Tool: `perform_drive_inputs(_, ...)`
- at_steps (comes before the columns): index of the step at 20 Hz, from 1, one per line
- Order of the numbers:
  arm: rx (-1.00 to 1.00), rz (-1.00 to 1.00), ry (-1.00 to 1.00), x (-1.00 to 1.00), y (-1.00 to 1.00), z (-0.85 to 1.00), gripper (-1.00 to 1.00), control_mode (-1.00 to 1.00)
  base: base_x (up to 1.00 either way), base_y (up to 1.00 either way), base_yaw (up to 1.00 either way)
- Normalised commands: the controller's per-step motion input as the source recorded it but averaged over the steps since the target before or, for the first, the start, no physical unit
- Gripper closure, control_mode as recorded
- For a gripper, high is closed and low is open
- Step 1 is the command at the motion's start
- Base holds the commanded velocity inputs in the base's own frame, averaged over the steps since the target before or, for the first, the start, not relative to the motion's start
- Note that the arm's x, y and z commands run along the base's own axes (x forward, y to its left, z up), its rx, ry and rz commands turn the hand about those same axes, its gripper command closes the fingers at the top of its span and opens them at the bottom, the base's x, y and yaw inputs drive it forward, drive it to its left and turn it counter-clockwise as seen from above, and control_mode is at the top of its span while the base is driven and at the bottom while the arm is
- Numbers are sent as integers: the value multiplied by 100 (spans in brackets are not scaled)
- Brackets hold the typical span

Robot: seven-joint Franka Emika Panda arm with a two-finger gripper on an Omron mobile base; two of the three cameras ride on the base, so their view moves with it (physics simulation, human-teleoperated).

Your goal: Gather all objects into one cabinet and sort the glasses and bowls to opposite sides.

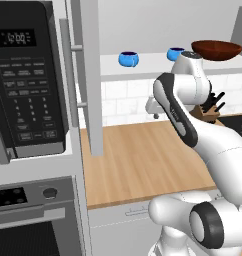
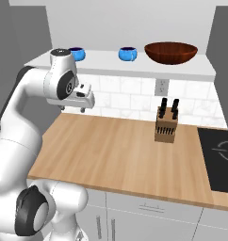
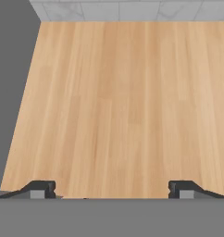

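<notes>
- The wide dark brown bowl [image 2: 171,52] stands upright on the white inner shelf [image 2: 191,69] of the cabinet, mouth up, at the shelf's right end in the right base view; being round, it has no long axis to tell.
- A small blue mug and a small blue bowl sit on the same shelf, also mouth up: the blue mug [image 2: 128,53] just left of the brown bowl but apart from it, the blue bowl [image 2: 77,53] further left, partly hidden behind the arm's upper joint.
- In the left base view the same three read left to right: blue bowl [image 1: 128,59], blue mug [image 1: 175,53], brown bowl [image 1: 216,50].
- An open light-grey cabinet door [image 1: 91,75] hangs edge-on at the shelf's left end.
- The tool [image 3: 112,189] hangs over the wooden table [image 3: 118,106], fingers spread wide apart with nothing between them, pointing down at bare wood.
- In the right base view the tool [image 2: 73,109] sits below the shelf's left part, above the table's back left area.
- A knife block [image 2: 166,124] stands upright on the table under the brown bowl, handles up.
- A black cooktop [image 2: 218,157] lies at the table's right end.
- A microwave [image 1: 28,82] is mounted left of the cabinet, with an oven [image 1: 33,220] below.
</notes>
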Motion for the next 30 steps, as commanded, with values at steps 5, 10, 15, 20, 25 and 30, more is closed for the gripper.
perform_drive_inputs(5, 0, 0, 0, 0, 0, 0, -100, -100, 0, 0, 0)
perform_drive_inputs(10, 0, 0, -2, -6, 0, 0, -100, -100, 0, 0, 0)
perform_drive_inputs(15, -7, 0, -43, -81, 0, -1, -100, -100, 0, 0, 0)
perform_drive_inputs(20, -16, 0, -50, -59, -1, 25, -100, -100, 0, 0, 0)
perform_drive_inputs(25, -11, 0, -25, -27, -1, 21, -100, -100, 0, 0, 0)
perform_drive_inputs(30, -2, 4, 0, -15, 0, 30, -100, -100, 0, 0, 0)
